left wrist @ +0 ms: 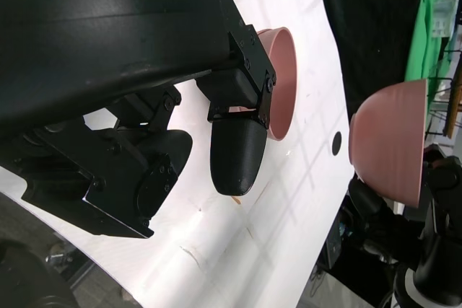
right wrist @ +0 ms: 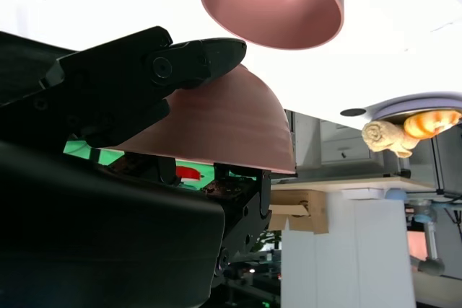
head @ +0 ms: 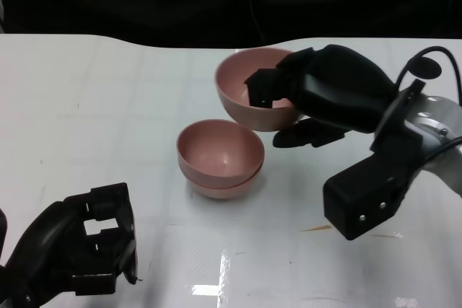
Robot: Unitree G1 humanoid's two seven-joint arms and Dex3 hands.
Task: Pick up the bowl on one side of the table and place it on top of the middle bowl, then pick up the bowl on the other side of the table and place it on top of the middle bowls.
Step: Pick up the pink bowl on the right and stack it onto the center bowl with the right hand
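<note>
Left hand [head: 83, 247] sits low at the near edge of the white table [head: 108, 120], fingers curled in, holding nothing; parked clear of the work, likely because its bowl is already delivered. Just beyond it, at table centre, the middle stack [head: 220, 158] shows two pink bowls nested, one rim visible under the other, so I judge the first half of the task is done. Right hand [head: 317, 99] is farther back and to the right, raised off the table and grasping the third pink bowl [head: 249, 91]: fingers hooked over the rim into the inside, thumb under the outer wall, a pinch on the rim that leaves the bowl's base free for nesting. Held bowl is tilted, opening facing partly toward the camera, and hangs behind and slightly right of the stack, not touching it. Right wrist view confirms it: the bowl's wall [right wrist: 216, 124] is clamped between black fingers, with the stack's open mouth [right wrist: 273, 1] beyond and apart. Left wrist view shows the stack rim [left wrist: 281, 81] past the left fingers and the held bowl [left wrist: 390, 142] airborne, well apart. Next step, as I judge it: bring the bowl over the stack, level it, lower it and let go; the tilt risks catching a rim and nudging the stack.
</note>
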